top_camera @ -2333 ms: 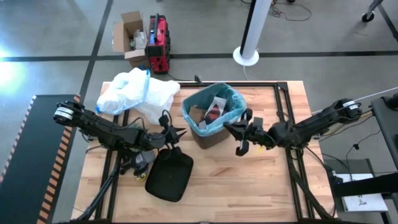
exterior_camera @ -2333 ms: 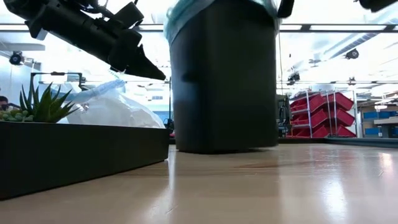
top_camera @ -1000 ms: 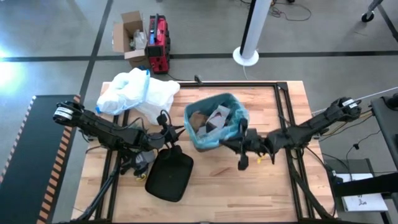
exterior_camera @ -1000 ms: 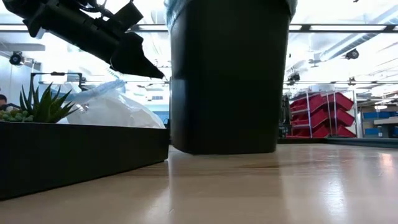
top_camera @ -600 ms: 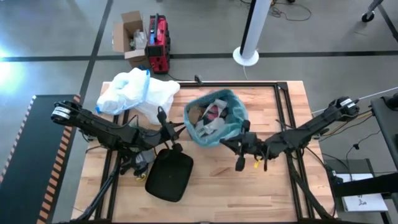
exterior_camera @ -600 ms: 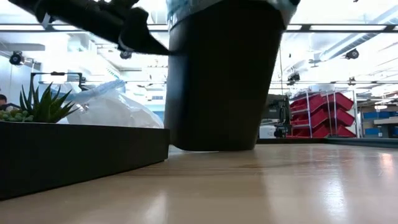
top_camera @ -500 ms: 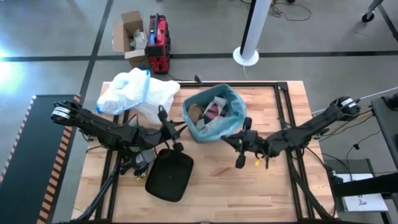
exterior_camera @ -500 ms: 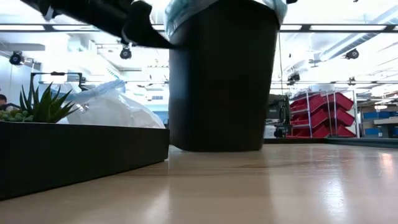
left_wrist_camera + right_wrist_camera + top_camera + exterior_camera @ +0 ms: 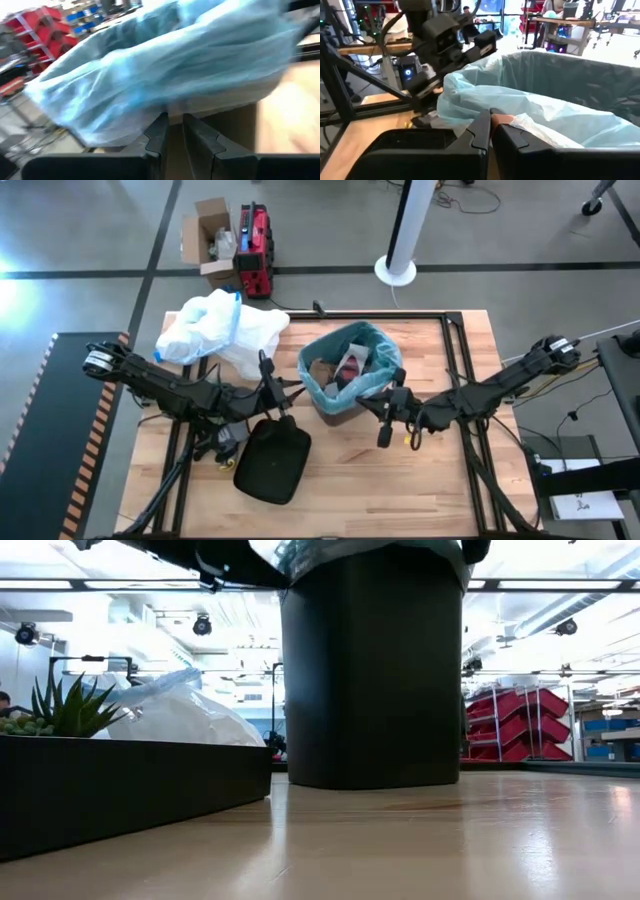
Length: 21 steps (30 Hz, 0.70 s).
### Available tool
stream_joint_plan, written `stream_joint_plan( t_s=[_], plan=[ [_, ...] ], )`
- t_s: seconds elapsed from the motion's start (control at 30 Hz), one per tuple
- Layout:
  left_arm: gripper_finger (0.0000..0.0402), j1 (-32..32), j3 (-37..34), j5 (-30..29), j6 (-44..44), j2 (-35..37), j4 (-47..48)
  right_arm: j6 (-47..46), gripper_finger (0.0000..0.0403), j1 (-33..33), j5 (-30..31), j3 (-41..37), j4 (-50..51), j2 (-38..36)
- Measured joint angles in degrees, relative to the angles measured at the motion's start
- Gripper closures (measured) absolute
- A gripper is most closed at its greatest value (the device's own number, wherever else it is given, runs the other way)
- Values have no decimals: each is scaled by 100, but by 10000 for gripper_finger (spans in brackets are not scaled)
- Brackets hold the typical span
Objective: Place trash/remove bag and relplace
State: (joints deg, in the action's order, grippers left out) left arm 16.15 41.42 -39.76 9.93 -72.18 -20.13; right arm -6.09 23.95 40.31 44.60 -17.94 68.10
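Wood table (image 9: 400,480) w/ a black frame, grey shop floor around it, red bins on shelves way back in the low view. Dark bin (image 9: 370,670) stands upright about mid-table, lined w/ the bag (image 9: 378,340), light blue, its edge folded out over the rim. Trash (image 9: 345,370) is inside the bag: brown crumpled paper plus some white/grey wrappers, and something red in there too, can't tell what

Left gripper (image 9: 292,394) is at the bin's left side, right up at the rim. Wrist view shows its fingers (image 9: 159,134) nearly together w/ a thin gap, tips at the lower edge of the bag overhang. Whether it's actually pinching plastic I can't tell, pic is smeared

Right gripper (image 9: 491,122) is at the bin's right-front edge, fingers closed tight, tips against the blue plastic at the rim. Looks like it's nipping the bag edge but can't say for sure

White bag (image 9: 215,325) sits at the table's back-left corner, a small gap from the bin. Black tray (image 9: 272,462) lies in front of the left arm, and the low view shows a black planter (image 9: 120,785) w/ a spiky green plant (image 9: 65,708)
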Motion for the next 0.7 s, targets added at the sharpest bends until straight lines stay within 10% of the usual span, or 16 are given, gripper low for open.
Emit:
stream_joint_plan(
  t_s=[0.7],
  plan=[
    [348,611,234,362,-201,-518,-292,968,403,-306,-129,94,-557,17]
  ],
)
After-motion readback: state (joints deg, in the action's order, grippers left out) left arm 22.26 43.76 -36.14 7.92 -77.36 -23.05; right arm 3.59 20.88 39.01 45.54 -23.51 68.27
